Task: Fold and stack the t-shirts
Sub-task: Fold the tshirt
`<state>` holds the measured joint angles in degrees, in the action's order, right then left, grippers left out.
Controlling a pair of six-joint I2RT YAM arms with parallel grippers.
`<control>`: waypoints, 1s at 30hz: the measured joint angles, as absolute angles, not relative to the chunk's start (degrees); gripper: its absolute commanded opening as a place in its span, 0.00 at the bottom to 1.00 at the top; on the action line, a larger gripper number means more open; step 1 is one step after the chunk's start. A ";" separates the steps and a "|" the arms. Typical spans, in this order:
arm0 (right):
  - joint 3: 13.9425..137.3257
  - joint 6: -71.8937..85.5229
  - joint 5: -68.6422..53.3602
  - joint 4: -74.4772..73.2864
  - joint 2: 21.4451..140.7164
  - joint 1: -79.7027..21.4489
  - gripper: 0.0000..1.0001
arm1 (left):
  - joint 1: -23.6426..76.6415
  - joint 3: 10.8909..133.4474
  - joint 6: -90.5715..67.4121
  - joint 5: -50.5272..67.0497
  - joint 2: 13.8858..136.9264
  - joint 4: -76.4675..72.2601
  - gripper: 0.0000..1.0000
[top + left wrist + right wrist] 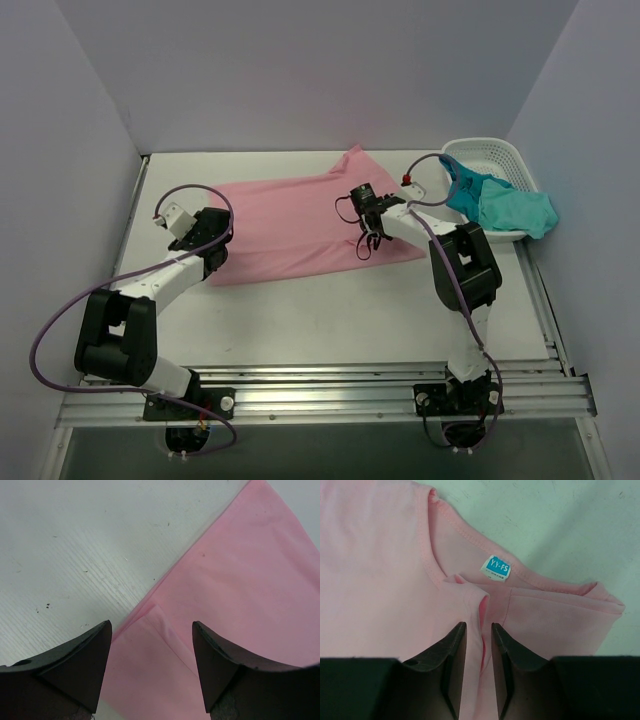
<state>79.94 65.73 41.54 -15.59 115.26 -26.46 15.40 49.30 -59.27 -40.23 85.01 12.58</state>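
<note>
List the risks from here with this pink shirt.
1. A ridge of the pink t-shirt stands between the fingers of the right hand by the collar; lifting away may drag and rumple it.
2. The left hand hangs open over the shirt's layered edge; closing may catch just one layer.
</note>
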 measured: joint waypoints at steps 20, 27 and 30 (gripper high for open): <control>79.88 64.40 40.47 -12.93 115.31 -23.55 0.13 | 15.40 49.08 -59.05 -40.25 85.01 12.12 0.73; 79.88 63.72 39.35 -11.05 117.32 -23.22 0.00 | 15.40 49.08 -59.00 -40.25 85.10 11.66 0.73; 79.85 63.33 38.74 -10.57 118.63 -23.16 0.00 | 15.40 49.08 -58.98 -40.25 85.12 11.44 0.73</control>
